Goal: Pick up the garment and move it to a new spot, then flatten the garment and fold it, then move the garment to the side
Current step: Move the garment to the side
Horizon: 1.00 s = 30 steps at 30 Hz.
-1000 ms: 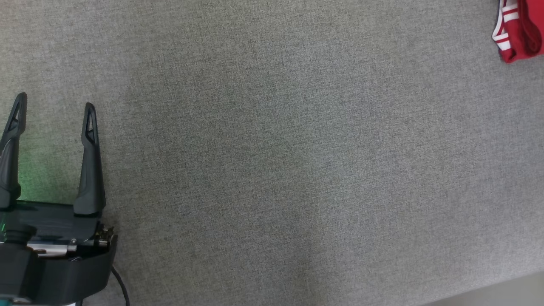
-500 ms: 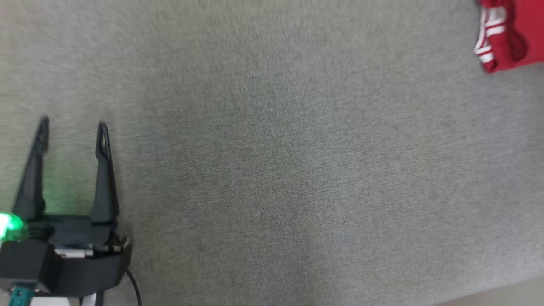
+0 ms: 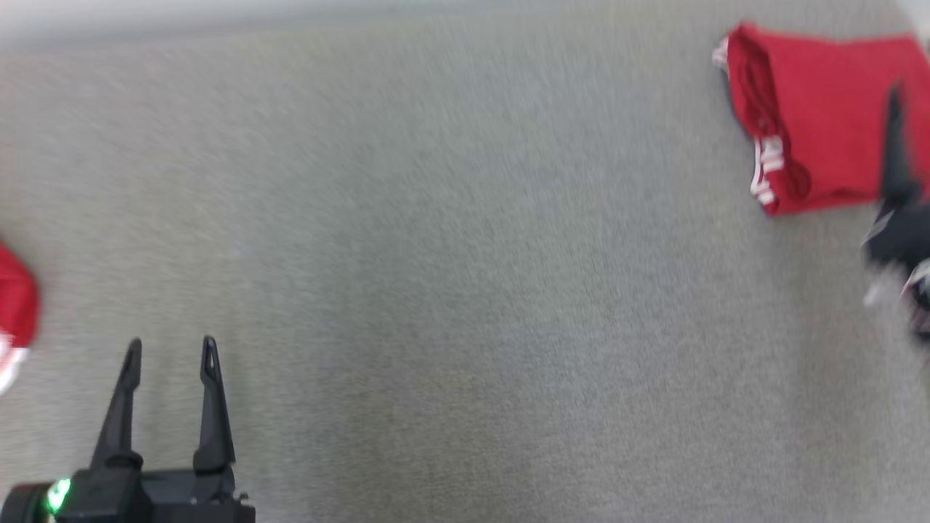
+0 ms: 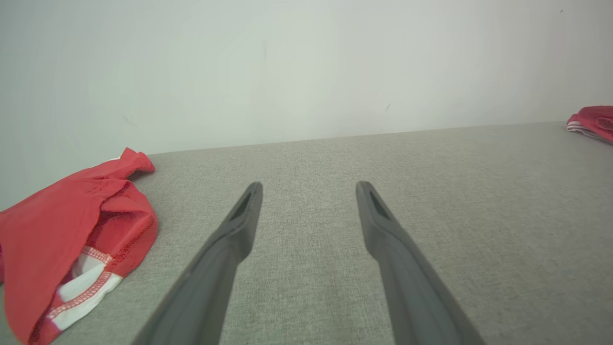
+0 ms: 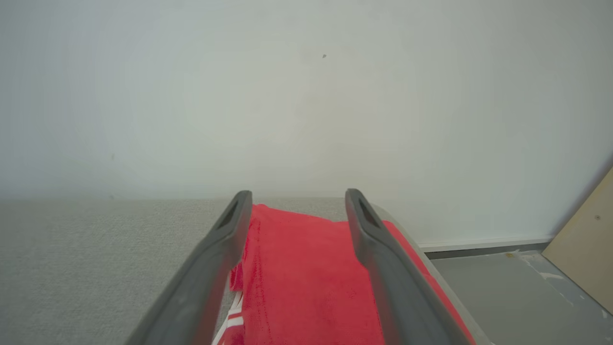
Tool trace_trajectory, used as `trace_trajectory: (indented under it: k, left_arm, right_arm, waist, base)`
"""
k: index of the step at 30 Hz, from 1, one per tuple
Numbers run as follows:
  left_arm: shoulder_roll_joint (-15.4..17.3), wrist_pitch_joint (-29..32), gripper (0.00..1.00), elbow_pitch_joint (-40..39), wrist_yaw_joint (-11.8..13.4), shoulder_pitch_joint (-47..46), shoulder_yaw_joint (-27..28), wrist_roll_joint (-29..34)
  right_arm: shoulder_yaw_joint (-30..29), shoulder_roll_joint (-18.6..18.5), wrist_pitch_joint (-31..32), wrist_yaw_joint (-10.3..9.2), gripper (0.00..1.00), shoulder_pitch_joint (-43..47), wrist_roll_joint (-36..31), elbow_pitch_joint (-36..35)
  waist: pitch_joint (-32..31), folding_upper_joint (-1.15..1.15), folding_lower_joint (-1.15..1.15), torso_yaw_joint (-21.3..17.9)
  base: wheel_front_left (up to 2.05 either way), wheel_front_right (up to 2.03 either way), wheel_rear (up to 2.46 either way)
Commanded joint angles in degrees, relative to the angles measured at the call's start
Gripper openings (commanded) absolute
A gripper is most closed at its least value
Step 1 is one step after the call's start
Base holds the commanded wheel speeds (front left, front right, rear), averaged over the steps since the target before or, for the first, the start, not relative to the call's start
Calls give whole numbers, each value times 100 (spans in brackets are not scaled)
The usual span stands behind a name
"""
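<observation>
The garment (image 3: 821, 123), red with white stripes, lies folded at the far right of the grey cloth surface (image 3: 465, 276). My right gripper (image 5: 298, 199) is moving well above the surface, near the garment (image 5: 306, 282), open, with nothing between its fingers. One of its fingers (image 3: 897, 152) shows blurred at the right edge of the head view. My left gripper (image 3: 171, 349) is open and empty at the lower left, well away from the folded garment (image 4: 594, 122). In the left wrist view the left gripper (image 4: 310, 189) points across bare grey cloth.
A second red garment (image 4: 72, 239) with white trim lies crumpled at the left, beside my left gripper, and also shows in the head view (image 3: 14, 305). A pale wall (image 5: 306, 96) backs the surface. Past its right edge are grey floor (image 5: 503, 297) and a leaning wooden board (image 5: 586, 235).
The head camera has shifted, so the folded garment, the right gripper and the crumpled garment have come into the picture. My right gripper has gone from shut to open. The left gripper stays open.
</observation>
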Motion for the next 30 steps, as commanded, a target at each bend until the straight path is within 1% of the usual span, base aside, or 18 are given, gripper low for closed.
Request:
trace_trajectory:
  k: [1,2,4,5,9,16,21,23,27,30]
  left_arm:
    - [-40,-18,100,55,19,148,8,-22]
    - [-67,-18,100,131,-5,234,-20,-24]
    - [-80,-19,100,232,-30,282,-48,-10]
    - [-80,-19,100,232,-30,282,-48,-10]
    - [-128,-19,100,398,-34,374,-67,-33]
    - [-142,-20,100,676,-10,550,-28,-63]
    - [-168,-20,100,831,14,692,-29,-72]
    - [-171,-20,100,868,13,700,-39,-70]
    - [-169,-20,100,949,35,749,-25,-78]
    - [-145,-20,100,1023,49,793,-36,-43]
  right_arm:
    - [-99,128,2,-14,100,385,33,-138]
    - [-282,369,1,-14,100,891,37,-411]
    - [-414,588,7,-14,100,1406,-21,-679]
    - [-414,588,7,-14,100,1406,-21,-679]
    - [-710,914,70,-14,100,2306,-68,-1227]
    - [-840,1482,293,-14,100,3538,-341,-2343]
    - [-949,1998,452,-14,100,4245,-539,-3026]
    - [-1020,2137,484,-14,100,4477,-614,-3229]
    - [-1062,2433,440,-14,100,4809,-768,-3450]
    - [-1073,2565,403,-14,100,4971,-895,-3529]
  waist:
    - [-924,1,2,555]
    - [-1087,1,2,644]
    - [-1238,1,2,724]
    - [-1238,1,2,724]
    - [-1490,1,2,821]
    - [-1812,1,2,776]
    - [-2001,1,2,757]
    - [-2046,1,2,772]
    - [-2159,1,2,786]
    - [-2235,1,2,785]
  base:
    - [0,0,0]
    - [0,0,0]
    - [0,0,0]
    - [0,0,0]
    - [0,0,0]
    - [0,0,0]
    - [0,0,0]
    - [0,0,0]
    - [0,0,0]
    - [0,0,0]
